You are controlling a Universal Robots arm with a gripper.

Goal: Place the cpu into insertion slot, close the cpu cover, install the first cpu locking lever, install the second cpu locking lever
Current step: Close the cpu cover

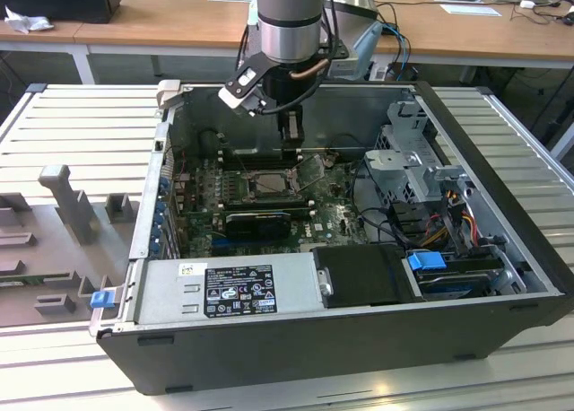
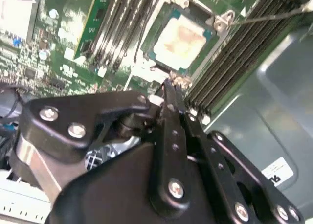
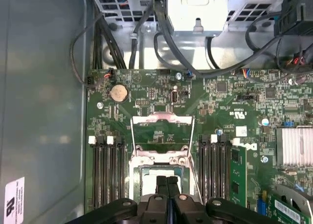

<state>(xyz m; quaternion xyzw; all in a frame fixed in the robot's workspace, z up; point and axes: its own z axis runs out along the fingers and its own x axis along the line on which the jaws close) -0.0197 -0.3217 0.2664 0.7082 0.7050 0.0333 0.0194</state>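
Gripper (image 3: 167,181): fingers pressed together, nothing btw them; tips low over edge of insertion slot (image 3: 146,171); contact w/ board can't tell.
Cpu (image 2: 180,37): seated flat in slot, pale metal top up.
Cpu cover (image 3: 161,119): flipped open, lying back from slot; green board seen thru window.
Memory slots (image 3: 105,170): black rows flanking slot on both sides.
PC case (image 1: 269,339): lying open-side up, arm reaching in from above.

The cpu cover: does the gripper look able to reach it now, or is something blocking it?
Probably yes. The cpu cover stands open beside the insertion slot, and the gripper hangs over the slot with jaws shut; in the first wrist view nothing lies between them.
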